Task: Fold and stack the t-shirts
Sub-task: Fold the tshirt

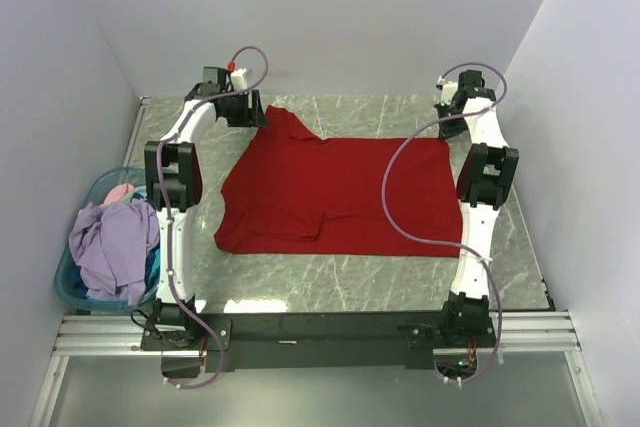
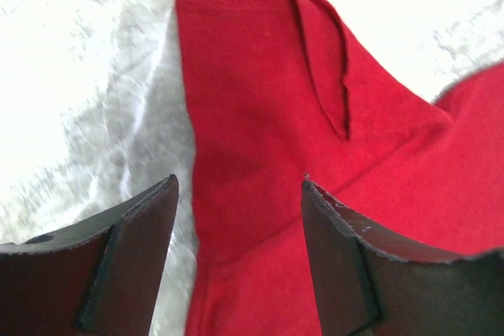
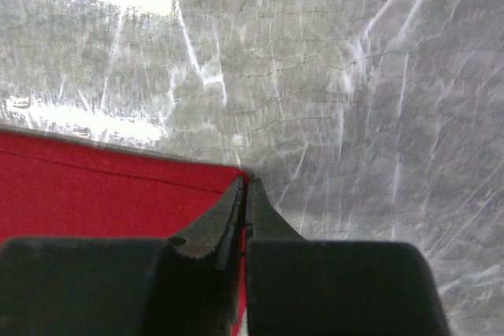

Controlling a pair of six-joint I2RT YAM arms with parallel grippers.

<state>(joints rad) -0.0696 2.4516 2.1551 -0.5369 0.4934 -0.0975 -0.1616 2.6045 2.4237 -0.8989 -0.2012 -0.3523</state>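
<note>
Right gripper [image 3: 244, 194] is clenched: its two fingers meet with no gap, and a sliver of red cloth shows between them, so the jaws pinch one corner of the red t-shirt [image 3: 102, 194]. Beyond the fingertips in the right wrist view lies bare grey marbled table [image 3: 339, 76]. Left gripper [image 2: 240, 210] is released, its fingers [image 2: 126, 265] standing well apart with nothing between them. It is poised over the shirt's side edge, one finger above the table and the other above red cloth; whether either finger touches the surface cannot be told. Beyond these fingers, a narrow flap of the cloth with a seamed edge lies folded over the shirt. In the top view, a black rail [image 1: 330, 332] at the near edge of the table carries both arm bases. Beside the left arm [image 1: 175, 187], at the table's left edge, stands a teal plastic basket [image 1: 72, 292]. A lavender t-shirt [image 1: 115, 247] is heaped in it and hangs over its rim, and a pink t-shirt [image 1: 120, 192] shows just behind the lavender one. Farther in, the red t-shirt lies spread flat at the middle of the table, between the left arm and the right arm [image 1: 485, 177], with a flap doubled over near its near-left corner. One sleeve reaches toward the far left, where the left gripper is. The right gripper is at the shirt's far right corner.
</note>
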